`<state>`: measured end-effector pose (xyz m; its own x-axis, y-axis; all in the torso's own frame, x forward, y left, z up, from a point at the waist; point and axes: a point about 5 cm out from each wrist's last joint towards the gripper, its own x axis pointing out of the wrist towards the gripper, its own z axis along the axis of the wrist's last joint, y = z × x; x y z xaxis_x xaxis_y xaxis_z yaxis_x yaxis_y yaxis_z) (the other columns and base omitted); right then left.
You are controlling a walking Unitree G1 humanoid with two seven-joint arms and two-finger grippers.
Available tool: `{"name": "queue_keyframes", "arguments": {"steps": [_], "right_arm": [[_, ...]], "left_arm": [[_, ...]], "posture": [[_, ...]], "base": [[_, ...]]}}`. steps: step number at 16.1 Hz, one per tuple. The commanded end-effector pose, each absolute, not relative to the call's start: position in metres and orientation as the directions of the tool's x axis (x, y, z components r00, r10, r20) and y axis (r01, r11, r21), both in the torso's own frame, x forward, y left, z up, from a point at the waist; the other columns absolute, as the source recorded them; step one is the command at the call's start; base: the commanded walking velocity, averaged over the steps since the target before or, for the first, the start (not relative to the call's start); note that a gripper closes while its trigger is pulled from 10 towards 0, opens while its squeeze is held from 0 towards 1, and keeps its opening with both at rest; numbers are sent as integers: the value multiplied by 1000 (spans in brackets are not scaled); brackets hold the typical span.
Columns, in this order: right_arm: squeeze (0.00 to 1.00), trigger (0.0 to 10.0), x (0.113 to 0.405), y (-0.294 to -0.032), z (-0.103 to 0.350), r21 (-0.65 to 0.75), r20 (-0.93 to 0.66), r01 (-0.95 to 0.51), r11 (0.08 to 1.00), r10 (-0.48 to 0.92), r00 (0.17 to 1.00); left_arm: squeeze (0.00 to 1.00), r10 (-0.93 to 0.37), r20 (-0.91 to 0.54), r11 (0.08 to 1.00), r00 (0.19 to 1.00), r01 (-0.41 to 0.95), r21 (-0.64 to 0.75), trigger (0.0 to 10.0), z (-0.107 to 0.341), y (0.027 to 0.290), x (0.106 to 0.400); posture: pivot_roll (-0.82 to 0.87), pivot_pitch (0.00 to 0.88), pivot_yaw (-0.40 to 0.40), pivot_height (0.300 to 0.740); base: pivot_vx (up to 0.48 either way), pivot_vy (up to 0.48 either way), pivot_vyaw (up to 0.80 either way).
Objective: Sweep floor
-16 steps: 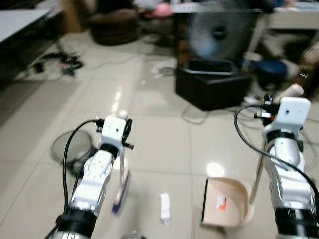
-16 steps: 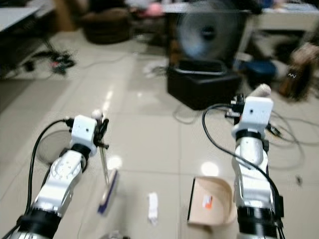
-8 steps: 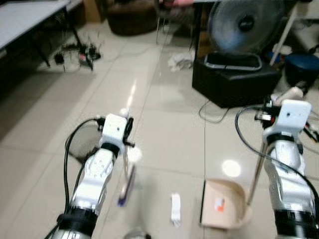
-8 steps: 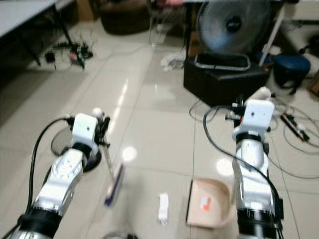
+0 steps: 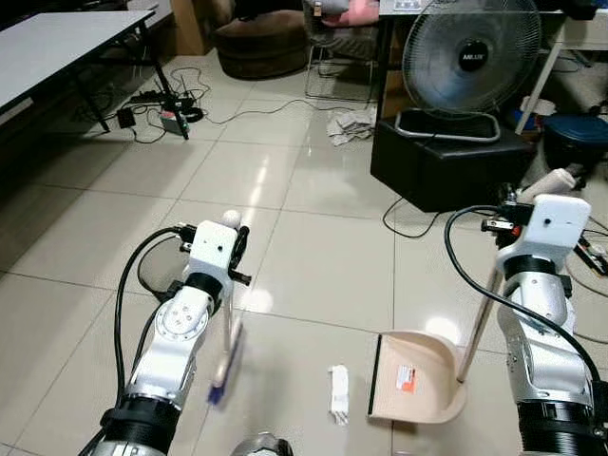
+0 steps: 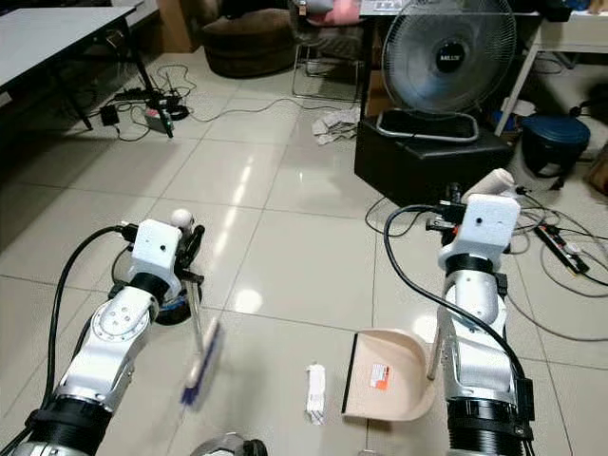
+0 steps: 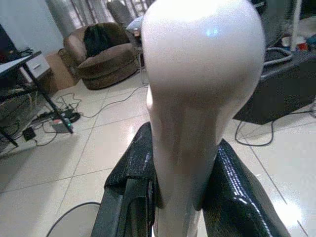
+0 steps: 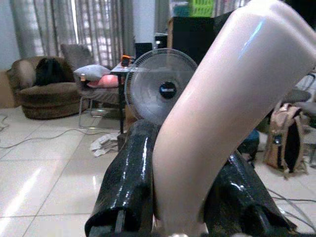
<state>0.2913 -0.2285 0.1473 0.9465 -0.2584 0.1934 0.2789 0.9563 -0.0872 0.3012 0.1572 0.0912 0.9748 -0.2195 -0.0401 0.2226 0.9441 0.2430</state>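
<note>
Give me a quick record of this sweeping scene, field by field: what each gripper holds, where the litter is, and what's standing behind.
left gripper: shut on broom handle, brush head low over the tiled floor
right gripper: shut on dustpan handle
dustpan: resting on floor, mouth facing the litter
litter: white crumpled scrap, between brush head and dustpan
behind: fan on black box; cables on floor

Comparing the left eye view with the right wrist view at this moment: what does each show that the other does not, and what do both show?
Left eye alone: the broom head under the left gripper, white paper scrap on the tiles, and dustpan tray.

Right wrist alone: the right gripper's fingers clamped on the dustpan handle, plus curtains and a backpack.

Both: the standing fan.
</note>
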Motion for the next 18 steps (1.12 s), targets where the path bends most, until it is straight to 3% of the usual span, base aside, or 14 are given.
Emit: {"name": "queue_keyframes", "arguments": {"steps": [1,7,13,18], "right_arm": [[0,10000,295,-229,159,-98,249,287,953,-256,934],[0,10000,316,-239,153,-135,265,291,947,-249,932],[0,10000,327,-247,148,-169,331,328,929,-260,907],[0,10000,329,-228,141,-158,370,234,959,-162,915]], "left_arm": [[0,-223,-6,940,975,217,263,10000,102,158,308],[0,-189,24,962,982,180,207,10000,111,151,332],[0,-216,71,959,974,198,203,10000,118,151,337],[0,-263,122,961,957,248,126,10000,120,141,329]], "posture": [[-5,70,103,740],[50,124,76,740],[112,273,162,740],[134,313,171,740]], "base": [[0,0,0],[0,0,0],[0,0,0],[0,0,0]]}}
